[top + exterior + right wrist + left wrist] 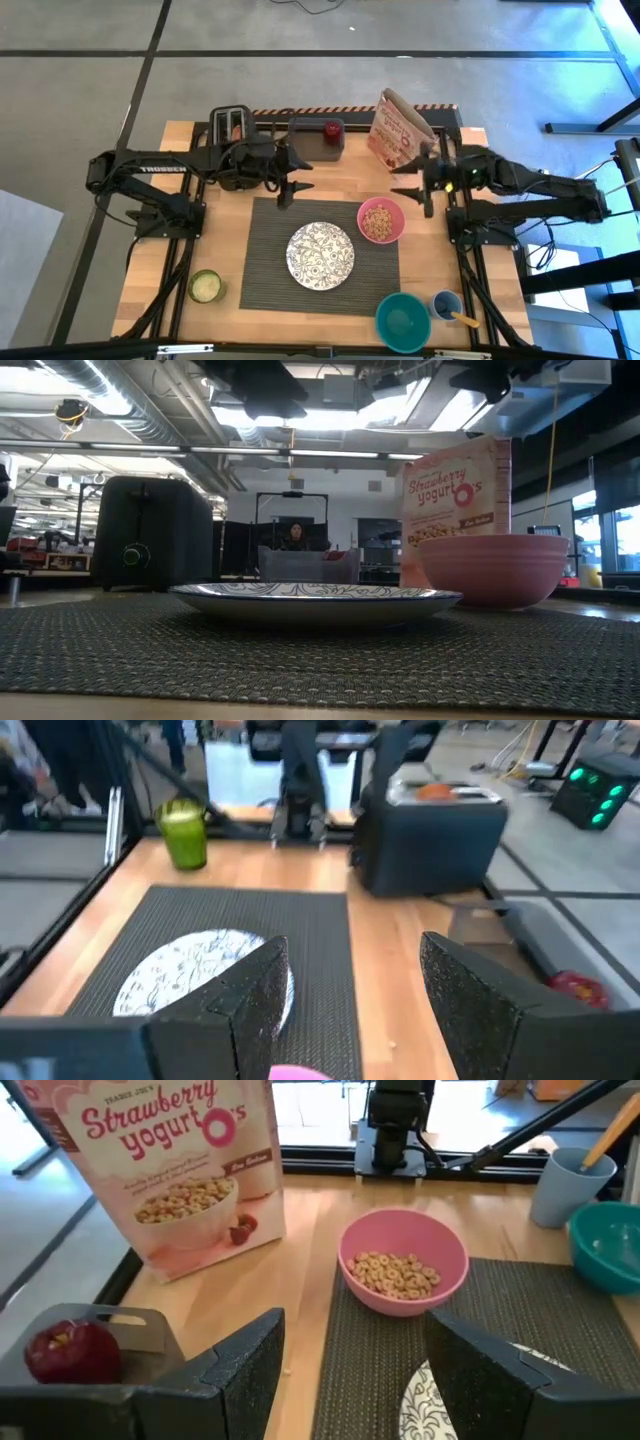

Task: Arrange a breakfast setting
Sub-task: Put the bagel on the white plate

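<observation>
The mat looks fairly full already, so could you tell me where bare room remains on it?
On the mat, the strip left of the plate is bare, as is the patch below the pink bowl. Plate and bowl crowd the middle and upper right.

We're in a robotics lab here, not a kitchen. The wooden worktop (190,150) sits on a black metal frame (168,300), bolted-down arms at its left and right edges, on a grey floor marked with dark tape lines (130,100). Look level across the table: exposed ducting (110,395) and strip lights (300,452) overhead, more rigs and screens (290,520) behind, and a person (295,537) seated at the far end. Cables (545,255) trail off the right edge.
</observation>
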`<state>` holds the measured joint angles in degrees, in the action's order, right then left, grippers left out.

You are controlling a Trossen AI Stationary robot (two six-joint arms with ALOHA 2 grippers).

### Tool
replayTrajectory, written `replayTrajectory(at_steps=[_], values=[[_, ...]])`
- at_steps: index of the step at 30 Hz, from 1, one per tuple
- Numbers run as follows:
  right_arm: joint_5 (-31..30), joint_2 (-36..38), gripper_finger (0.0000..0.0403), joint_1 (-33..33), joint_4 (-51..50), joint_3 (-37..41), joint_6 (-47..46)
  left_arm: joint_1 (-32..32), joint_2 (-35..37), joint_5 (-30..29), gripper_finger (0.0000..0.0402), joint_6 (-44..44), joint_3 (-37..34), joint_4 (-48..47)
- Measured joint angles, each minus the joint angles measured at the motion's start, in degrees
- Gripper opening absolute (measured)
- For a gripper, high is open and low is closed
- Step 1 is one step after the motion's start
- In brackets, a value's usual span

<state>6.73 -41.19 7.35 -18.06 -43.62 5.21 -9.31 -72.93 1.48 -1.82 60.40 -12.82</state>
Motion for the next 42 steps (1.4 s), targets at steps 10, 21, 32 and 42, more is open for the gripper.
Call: replayTrajectory(at_steps=[10,21,32,42], values=[[-11.45,-7.42,0.0218,-12.32,0.3,0.07,0.07,3.63,1.32,-12.11,0.0233,13.17,0.51,-7.34],[-13.84,-9.54,0.0218,-15.25,1.07,0.11,1.75,-4.2,5.38,-25.67,0.0233,34.72,15.44,-47.08],[-13.69,-11.19,0.0218,-15.21,0.85,0.11,2.16,-26.62,4.29,-14.27,0.0233,33.09,20.33,-61.68],[-13.65,-11.21,0.0218,-15.21,0.93,0.11,2.12,-37.86,-2.05,-6.52,0.0233,26.37,20.31,-62.36]])
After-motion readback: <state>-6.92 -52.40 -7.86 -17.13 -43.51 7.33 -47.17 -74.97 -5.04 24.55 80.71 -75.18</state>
